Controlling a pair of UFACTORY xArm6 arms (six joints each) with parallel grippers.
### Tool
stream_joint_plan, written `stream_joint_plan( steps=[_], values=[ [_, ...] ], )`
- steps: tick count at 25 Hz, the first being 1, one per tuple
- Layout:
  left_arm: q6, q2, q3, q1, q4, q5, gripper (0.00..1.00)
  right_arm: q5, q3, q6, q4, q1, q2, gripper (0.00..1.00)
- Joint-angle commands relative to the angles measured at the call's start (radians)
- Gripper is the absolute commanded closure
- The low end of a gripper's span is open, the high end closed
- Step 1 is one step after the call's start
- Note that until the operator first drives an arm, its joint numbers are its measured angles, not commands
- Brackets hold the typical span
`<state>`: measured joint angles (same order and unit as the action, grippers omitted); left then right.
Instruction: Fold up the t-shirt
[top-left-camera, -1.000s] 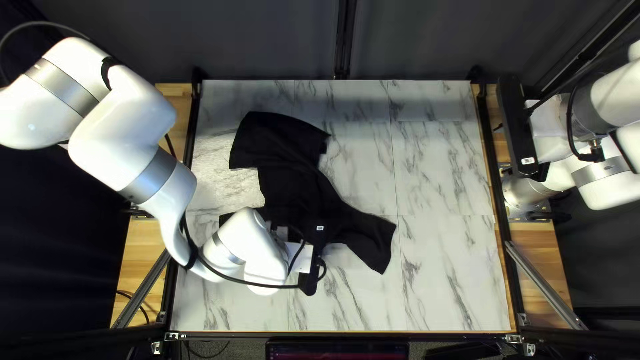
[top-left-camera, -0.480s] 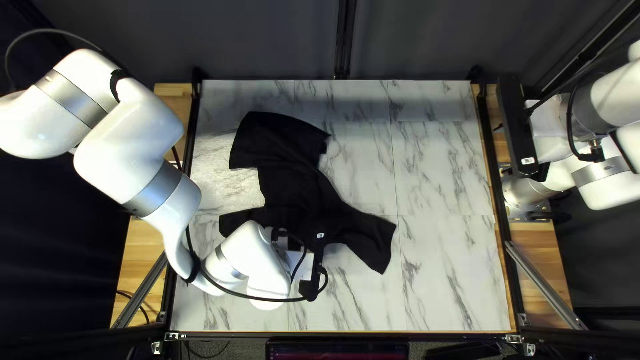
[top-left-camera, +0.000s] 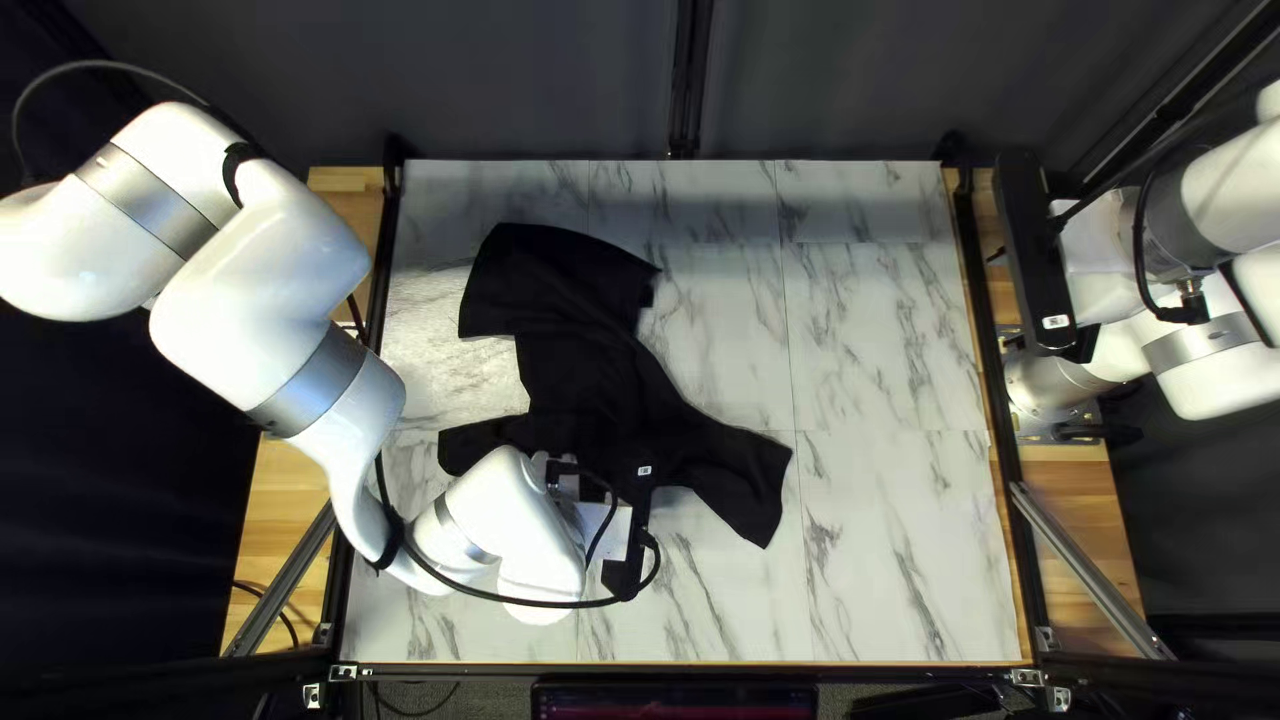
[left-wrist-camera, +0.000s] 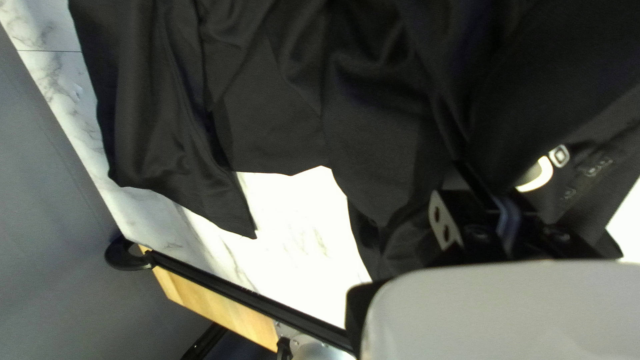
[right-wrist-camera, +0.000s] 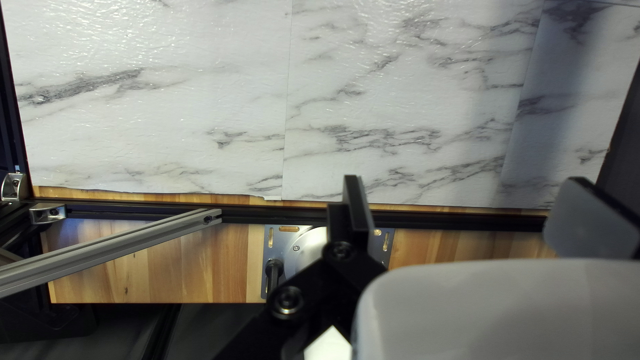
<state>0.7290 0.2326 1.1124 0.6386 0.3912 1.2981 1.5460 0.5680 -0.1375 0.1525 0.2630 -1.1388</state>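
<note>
In the top left view, the black T-shirt (top-left-camera: 567,354) lies uneven and wrinkled on the marble-patterned tabletop (top-left-camera: 894,534), from the left part to the middle. The left gripper (top-left-camera: 639,514) is at its near side; the right gripper (top-left-camera: 1034,247) is at the table's right edge, well apart from it. In the left wrist view, dark cloth lies in folds ahead of the left gripper (left-wrist-camera: 483,193), and whether this is open or closed, one cannot tell. In the right wrist view, the right gripper (right-wrist-camera: 467,183) is open.

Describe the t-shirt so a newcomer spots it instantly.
Find the marble-patterned tabletop. Mostly left of its centre in the top left view lies the t-shirt, rumpled and partly hidden by my left arm. Unlike that white, rigid arm, it is limp black cloth.
</note>
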Motion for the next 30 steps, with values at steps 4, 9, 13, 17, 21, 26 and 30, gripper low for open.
stream_joint_plan(
  steps=[4,9,13,17,21,26,30],
  values=[
    [0.037,0.072,0.118,0.064,-0.032,0.075,1.0,0.0,0.0,0.0,0.0,0.0,0.0,0.0],
    [0.081,0.108,0.18,0.093,-0.077,0.096,0.15,0.0,0.0,0.0,0.0,0.0,0.0,0.0],
    [0.076,0.078,0.192,0.09,-0.092,0.12,0.0,0.0,0.0,0.0,0.0,0.0,0.0,0.0],
    [0.034,-0.01,0.147,0.059,-0.085,0.134,0.0,0.0,0.0,0.0,0.0,0.0,0.0,0.0],
    [-0.077,-0.185,0.007,-0.033,-0.056,0.091,0.0,0.0,0.0,0.0,0.0,0.0,0.0,0.0],
    [-0.293,-0.373,-0.189,-0.242,-0.011,-0.029,0.0,0.0,0.0,0.0,0.0,0.0,0.0,0.0],
    [-0.474,-0.48,-0.348,-0.418,0.004,-0.152,0.0,0.0,0.0,0.0,0.0,0.0,0.0,0.0]
  ],
)
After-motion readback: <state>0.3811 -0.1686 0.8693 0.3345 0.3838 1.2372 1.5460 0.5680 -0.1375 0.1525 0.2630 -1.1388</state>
